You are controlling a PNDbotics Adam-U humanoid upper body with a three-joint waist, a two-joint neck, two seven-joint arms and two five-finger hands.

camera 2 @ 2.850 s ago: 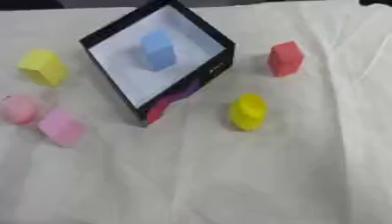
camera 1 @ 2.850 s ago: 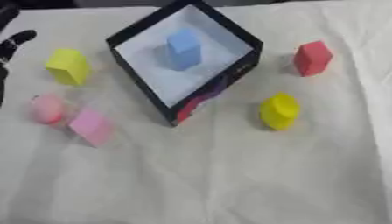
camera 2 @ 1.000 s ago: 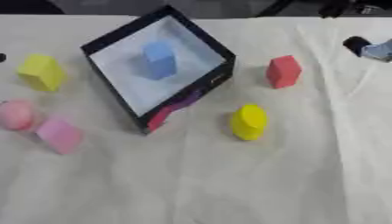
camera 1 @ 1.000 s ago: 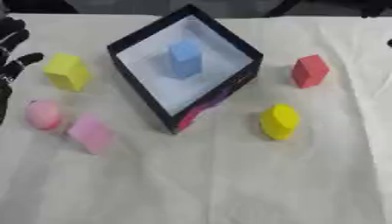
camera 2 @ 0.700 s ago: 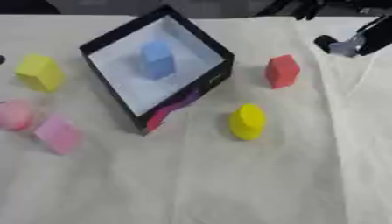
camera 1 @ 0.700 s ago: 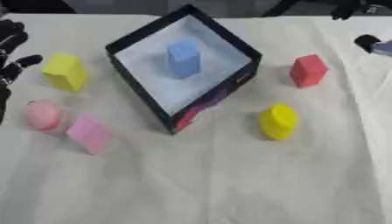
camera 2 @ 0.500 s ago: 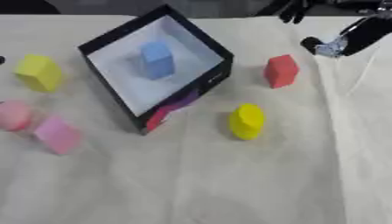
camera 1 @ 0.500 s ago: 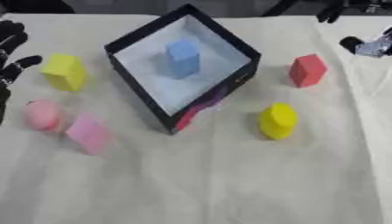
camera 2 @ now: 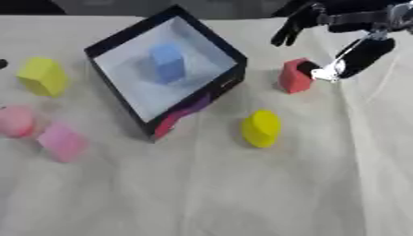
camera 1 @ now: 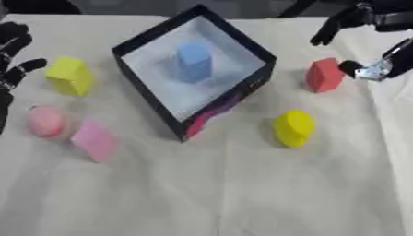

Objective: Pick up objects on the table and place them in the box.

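Observation:
A black box (camera 1: pixel 242 41) with a white floor stands at the upper middle, with a blue block (camera 1: pixel 193 61) inside it. To its right lies a red block (camera 2: pixel 293 76). My right hand (camera 2: pixel 355 32) hovers open just right of and above the red block, fingers spread, holding nothing. A yellow rounded block (camera 1: pixel 293 128) lies below the red one. Left of the box sit a yellow block (camera 1: pixel 68 76), a pink ball (camera 1: pixel 45 120) and a pink block (camera 1: pixel 95 140). At the left edge my left hand (camera 1: pixel 13 50) rests open.
A pale cloth (camera 1: pixel 226 193) covers the table, with wide bare room in the lower half. The dark far edge of the table runs along the top.
My right hand has come in from the upper right and moved left and down, close beside the red block. The blocks, box and left hand stay where they were.

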